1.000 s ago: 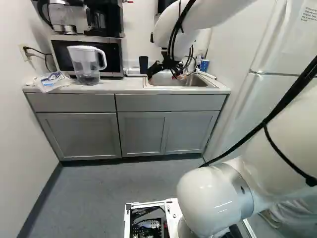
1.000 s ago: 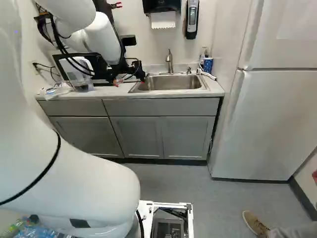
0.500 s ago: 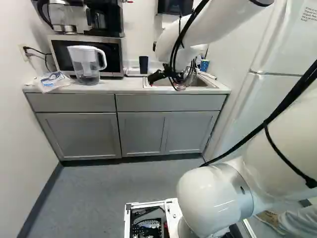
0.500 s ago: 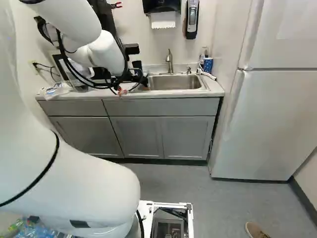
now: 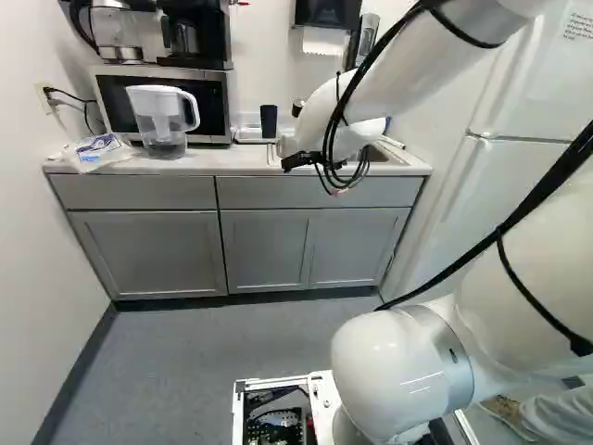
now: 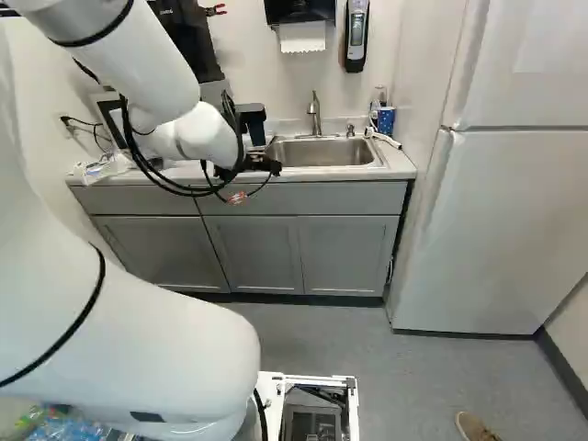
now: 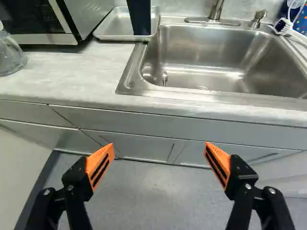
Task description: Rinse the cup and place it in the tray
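Arm (image 6: pixel 196 142) has pulled back twd the base vs the earlier pics, bringing the claw (image 7: pixel 159 147) off the counter (image 7: pixel 57 72); base & cup haven't shifted. Claw's wide open, nothing btwn the orange pads (image 7: pixel 100 165), floor (image 7: pixel 158 191) beneath. Loose cables (image 6: pixel 188 191) loop below the wrist: main snag risk, esp. if the arm swings low past the counter's front edge, b/c they hang free.

Further out, cup (image 7: pixel 139 17) stands upright on the tray (image 7: pixel 115 28), beside the sink (image 7: pixel 201 48), close to the tray's near, sink-side corner. Prob. placed & done, tho can't tell if it's rinsed. If the arm goes back in, a finger or cable could clip it; that close to the rim, it might tip twd the sink. Wet metal, if wet, would let it slide. Faucet (image 6: pixel 314 108) sticks up behind the sink, another catch pt. on a low sideways sweep. Safest: keep retreating, high & slow.
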Robot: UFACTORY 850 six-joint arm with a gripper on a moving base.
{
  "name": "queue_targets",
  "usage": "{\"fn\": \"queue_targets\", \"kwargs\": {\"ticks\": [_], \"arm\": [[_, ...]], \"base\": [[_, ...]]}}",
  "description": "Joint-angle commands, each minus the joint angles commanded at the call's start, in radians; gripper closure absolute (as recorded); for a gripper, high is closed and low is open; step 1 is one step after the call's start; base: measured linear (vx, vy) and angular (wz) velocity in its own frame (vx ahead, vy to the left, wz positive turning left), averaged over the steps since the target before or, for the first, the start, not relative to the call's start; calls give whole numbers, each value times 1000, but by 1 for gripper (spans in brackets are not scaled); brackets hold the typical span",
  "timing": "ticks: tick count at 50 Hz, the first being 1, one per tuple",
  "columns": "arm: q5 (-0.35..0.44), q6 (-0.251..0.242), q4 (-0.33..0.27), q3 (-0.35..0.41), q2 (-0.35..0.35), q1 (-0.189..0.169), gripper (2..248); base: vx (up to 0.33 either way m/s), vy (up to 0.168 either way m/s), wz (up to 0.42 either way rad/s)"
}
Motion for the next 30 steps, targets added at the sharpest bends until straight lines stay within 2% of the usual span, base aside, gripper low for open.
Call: {"fn": "queue_targets", "kwargs": {"ticks": [30], "arm": [[334, 7, -1, 214, 16, -37, 3]], "base": [[0, 0, 0]]}}
